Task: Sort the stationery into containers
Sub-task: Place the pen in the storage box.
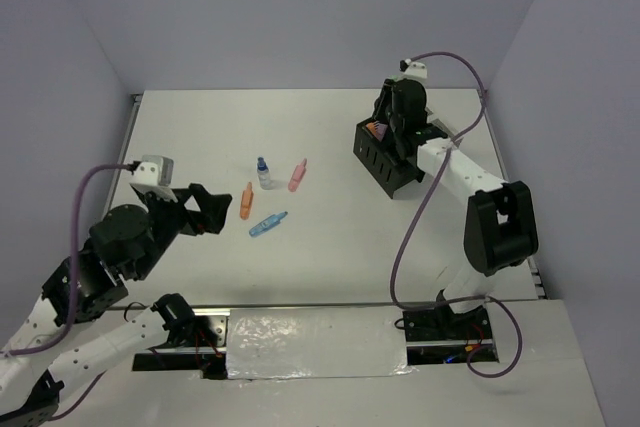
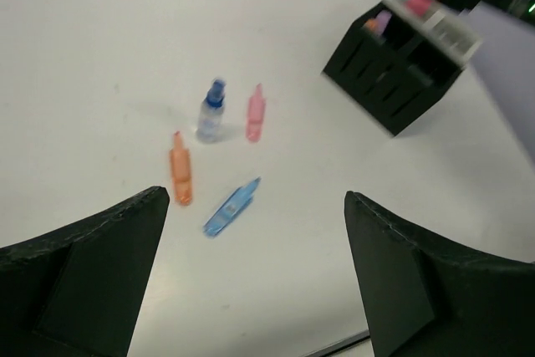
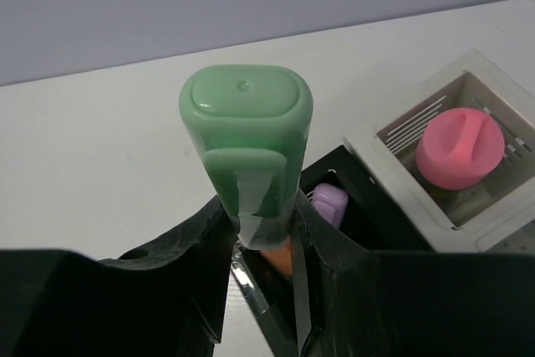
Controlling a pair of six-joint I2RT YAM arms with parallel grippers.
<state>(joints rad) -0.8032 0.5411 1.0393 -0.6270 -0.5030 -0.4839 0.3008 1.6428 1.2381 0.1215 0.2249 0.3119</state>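
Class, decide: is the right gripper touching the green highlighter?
Touching. The right wrist view shows the right gripper clamped on the green highlighter, both jaws flush against its sides with no gap.

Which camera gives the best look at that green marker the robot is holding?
The right wrist view: the green marker fills the frame, pinched in the right gripper above the black box. In the top view the arm hides it. The left wrist view shows that box, blurred, but no marker.

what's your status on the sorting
Left end effector open, empty. Right end effector shut on green highlighter over black box. Orange pen, blue pen, pink pen, bottle on table; nothing in the way.
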